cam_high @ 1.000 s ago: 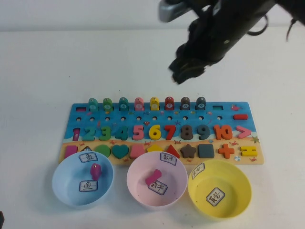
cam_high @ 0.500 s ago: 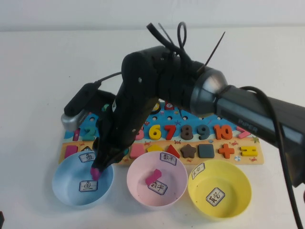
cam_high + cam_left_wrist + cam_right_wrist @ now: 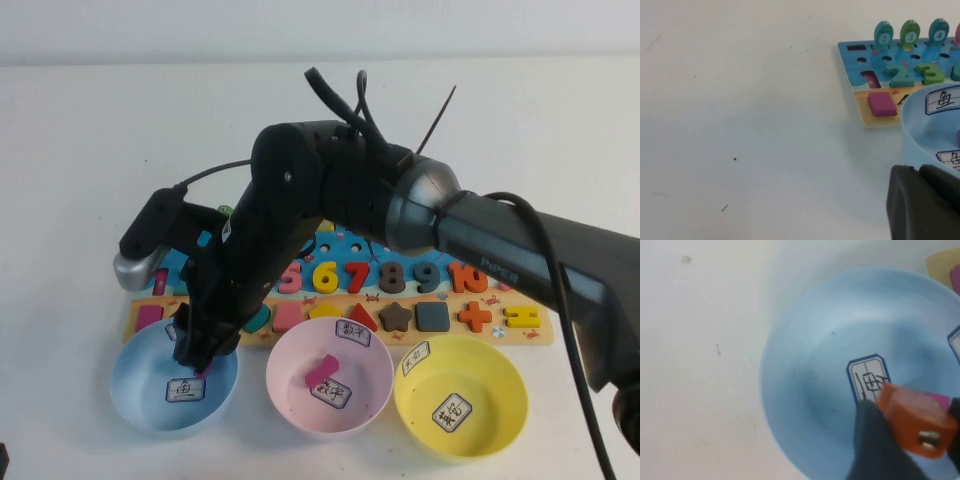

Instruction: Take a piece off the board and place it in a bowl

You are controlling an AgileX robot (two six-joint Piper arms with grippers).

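My right gripper (image 3: pixel 200 348) reaches across the board (image 3: pixel 530 338) and hangs above the light blue bowl (image 3: pixel 130 400). It is shut on the small orange piece (image 3: pixel 912 417), which hangs well above the bowl's floor by a white label (image 3: pixel 867 377). A magenta piece (image 3: pixel 940 400) lies in the bowl right behind it. In the high view the arm hides the orange piece. My left gripper (image 3: pixel 921 200) is held above the table, in front and to the left of the blue bowl.
A pink bowl (image 3: pixel 290 400) with a magenta piece (image 3: pixel 322 370) and a yellow bowl (image 3: pixel 500 400) stand to the right of the blue one. The right arm covers the board's left half. Bare white table lies left of the board.
My right arm swung from above the board's back edge down to the blue bowl. In the last half second it moved lower and further over the bowl.
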